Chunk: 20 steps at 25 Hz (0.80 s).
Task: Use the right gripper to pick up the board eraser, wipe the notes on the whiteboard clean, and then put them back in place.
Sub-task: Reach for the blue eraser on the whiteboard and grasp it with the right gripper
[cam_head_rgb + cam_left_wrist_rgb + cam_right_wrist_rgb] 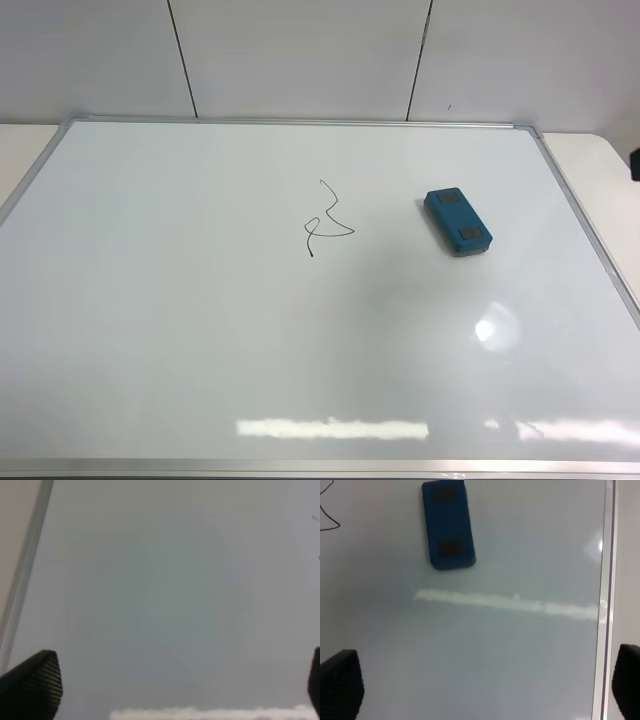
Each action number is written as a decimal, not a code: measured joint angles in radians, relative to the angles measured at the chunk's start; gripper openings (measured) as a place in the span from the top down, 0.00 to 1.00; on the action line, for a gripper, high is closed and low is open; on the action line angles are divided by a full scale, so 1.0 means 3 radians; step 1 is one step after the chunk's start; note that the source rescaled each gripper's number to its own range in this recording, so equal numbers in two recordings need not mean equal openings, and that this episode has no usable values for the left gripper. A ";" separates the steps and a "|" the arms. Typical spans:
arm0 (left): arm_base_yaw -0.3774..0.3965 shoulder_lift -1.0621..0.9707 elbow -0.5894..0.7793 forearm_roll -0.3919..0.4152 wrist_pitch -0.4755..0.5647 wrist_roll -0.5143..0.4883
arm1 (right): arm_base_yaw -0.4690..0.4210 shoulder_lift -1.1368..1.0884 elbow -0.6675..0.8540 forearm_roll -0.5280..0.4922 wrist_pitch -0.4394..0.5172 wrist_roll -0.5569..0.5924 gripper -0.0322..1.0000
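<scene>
- Teal-blue rectangular board eraser (458, 221), two dark grey patches on top, lies right of the thin black squiggle (326, 222).
- Black right gripper (483, 685) and left gripper (172, 685): jaws wide.

No legible text, label, brand, number or sign anywhere. Only a black marker squiggle (328, 220) on the whiteboard (200, 350), spelling no letter or digit. Two dark grey patches on the eraser (458, 221), with no print to be made out.
</scene>
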 joint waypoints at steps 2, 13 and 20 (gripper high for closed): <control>0.0000 0.0000 0.0000 0.0000 0.0000 0.0000 | 0.0000 0.0348 -0.0223 0.0063 0.0030 -0.0090 0.00; 0.0000 0.0000 0.0000 0.0000 0.0000 0.0000 | 0.0017 0.1930 -0.0932 0.0517 -0.0086 -0.0418 0.00; 0.0000 0.0000 0.0000 0.0000 0.0000 0.0000 | 0.0201 0.2478 -0.0984 0.0504 -0.0543 -0.0347 0.00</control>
